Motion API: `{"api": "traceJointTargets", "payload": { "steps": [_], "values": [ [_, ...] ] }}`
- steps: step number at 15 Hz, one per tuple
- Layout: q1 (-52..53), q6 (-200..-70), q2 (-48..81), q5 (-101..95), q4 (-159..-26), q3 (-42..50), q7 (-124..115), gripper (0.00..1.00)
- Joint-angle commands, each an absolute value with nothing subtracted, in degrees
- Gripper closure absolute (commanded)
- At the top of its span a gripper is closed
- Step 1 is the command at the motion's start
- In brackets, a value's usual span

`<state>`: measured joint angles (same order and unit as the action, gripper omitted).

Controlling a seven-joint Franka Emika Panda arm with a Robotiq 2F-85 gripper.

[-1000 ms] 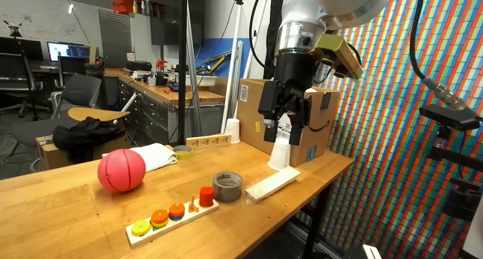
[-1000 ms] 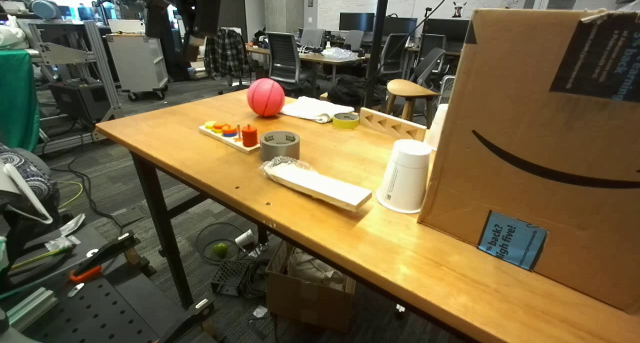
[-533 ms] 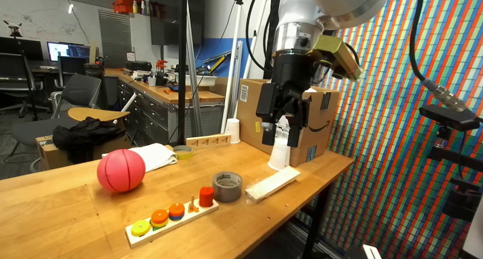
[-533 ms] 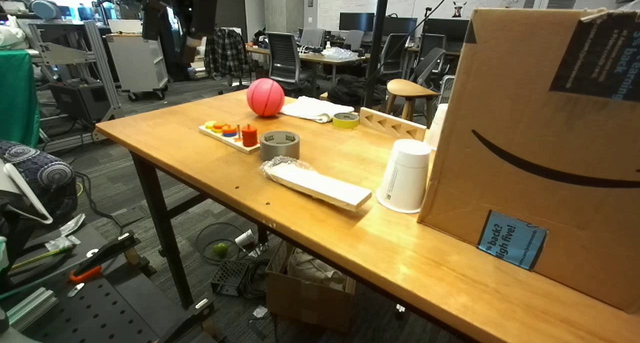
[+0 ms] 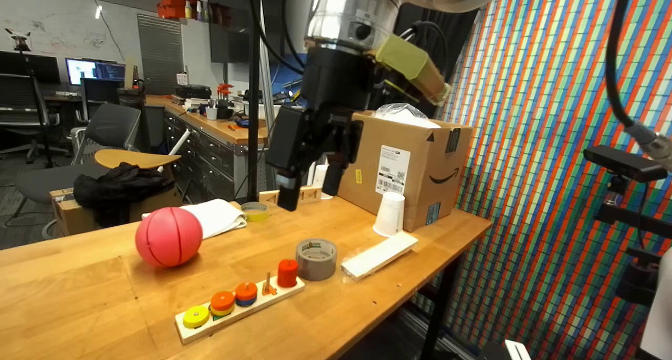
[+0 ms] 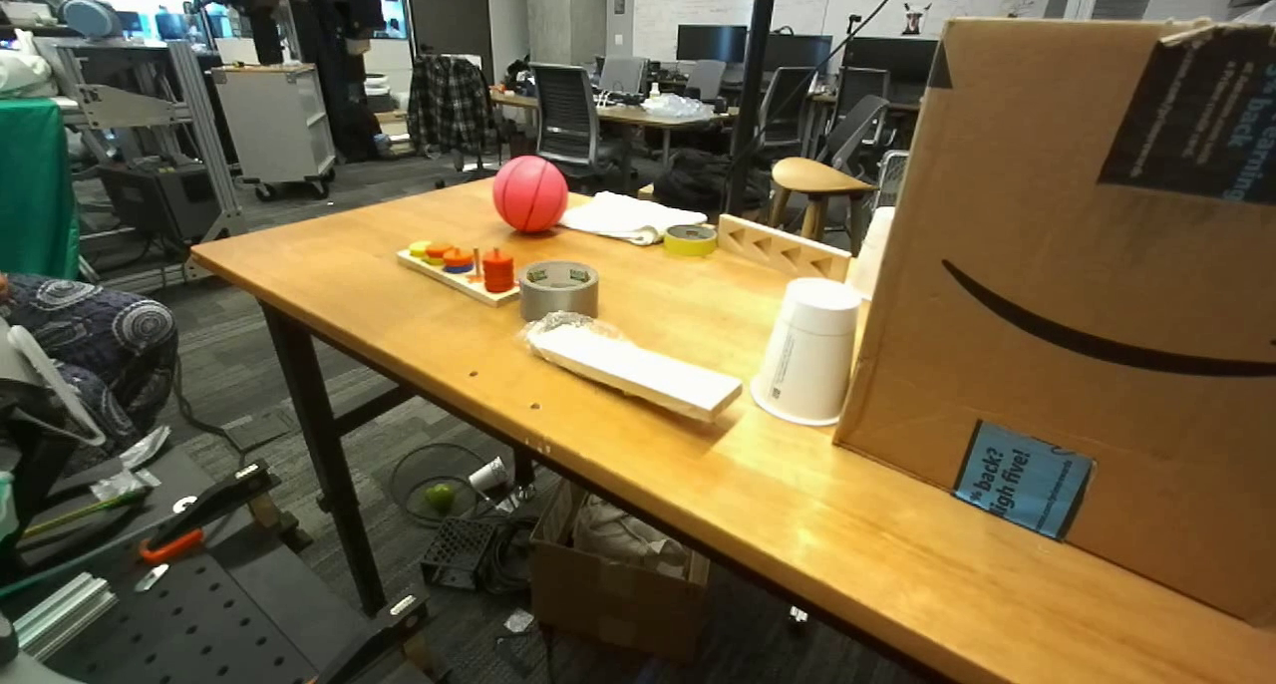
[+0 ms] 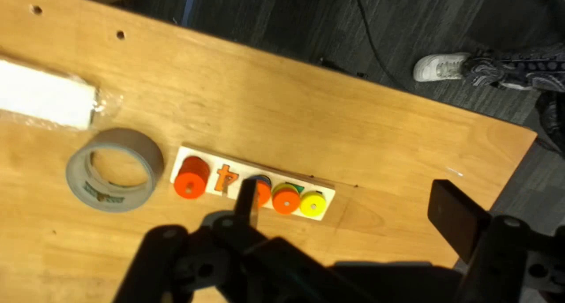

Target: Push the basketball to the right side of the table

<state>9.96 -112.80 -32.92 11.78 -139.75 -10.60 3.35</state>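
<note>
Above the table (image 7: 331, 126), the pincer (image 5: 311, 191) hangs with its two fingers (image 7: 459, 221) spread and nothing between them. That spread is the nearest source of trouble: if only one fingertip meets the basketball (image 5: 169, 236), the push would likely land off-centre and send it veering; drawing the fingers together first should give a steadier face. Below the pincer lie the stacking toy (image 5: 239, 303) and, just beside it, the grey tape roll (image 5: 316, 270). One finger crosses the toy in the wrist view, though how much height parts the two is hard to judge. Coming down too early could upset the toy, and travelling low could shove the tape along. Farther out, well apart from the pincer and outside the wrist view, the basketball rests on the table. Being round, it will probably roll rather than slide, so a brisk shove could overshoot. Just beside the ball lies the white cloth (image 5: 215, 218); its folds might stall or turn the ball, and a low finger could snag the fabric. Past both, away from the pincer, the table's edge shows no rim, so a ball straying that way could drop off.
</note>
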Motion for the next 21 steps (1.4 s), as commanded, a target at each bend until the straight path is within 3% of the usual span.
{"api": "traceJointTargets", "payload": {
  "steps": [1,8,21],
  "values": [
    [12.4,-120.6,-27.8,9.9,-136.3,-14.5,1.1,0.0],
    [13.8,-129.3,-9.7,2.3,-121.5,-20.2,-1.8,0.0],
    [19.9,-123.5,19.9,-7.4,-91.0,-17.9,-5.4,0.0]
  ]
}}
